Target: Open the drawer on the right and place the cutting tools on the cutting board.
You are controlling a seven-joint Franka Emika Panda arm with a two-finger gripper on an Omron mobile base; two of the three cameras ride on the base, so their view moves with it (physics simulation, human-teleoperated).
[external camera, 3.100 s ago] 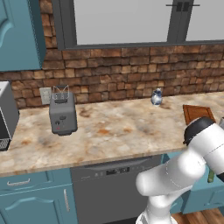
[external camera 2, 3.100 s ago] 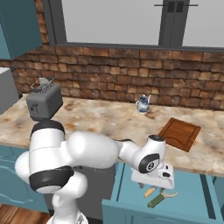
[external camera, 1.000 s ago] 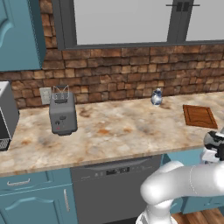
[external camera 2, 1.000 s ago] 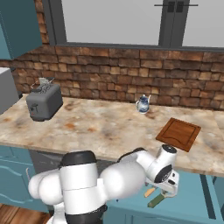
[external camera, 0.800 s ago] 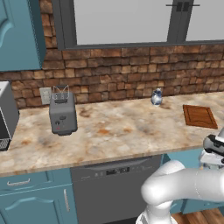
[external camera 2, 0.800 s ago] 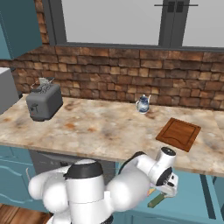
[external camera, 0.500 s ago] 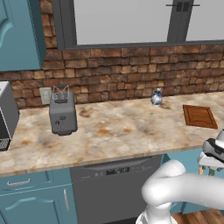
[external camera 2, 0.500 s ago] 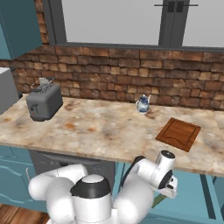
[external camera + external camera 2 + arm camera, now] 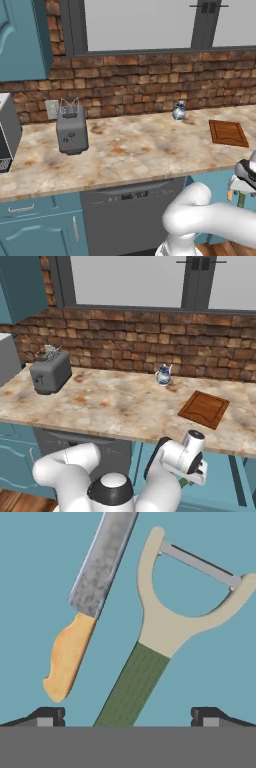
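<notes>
Toaster (image 9: 71,132) seen at left of counter (image 9: 125,150), small jug (image 9: 179,111) further right, cutting board (image 9: 228,133) flat near right end. Below counter edge, tool (image 9: 128,716) held low over open drawer (image 9: 30,572); fingers set wide apart, nothing gripped. Knife (image 9: 85,602) laid left, peeler (image 9: 165,627) just beside, apparently not touching; peeler's green handle lies between fingertips.

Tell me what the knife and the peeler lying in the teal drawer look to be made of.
The short knife has a mottled grey, dull metal-looking blade and a smooth tan-yellow handle, maybe wood or plastic. The green-handled peeler has a ridged, matte green grip, likely plastic or rubber, a pale cream yoke and a thin grey, apparently metal blade strip.
</notes>
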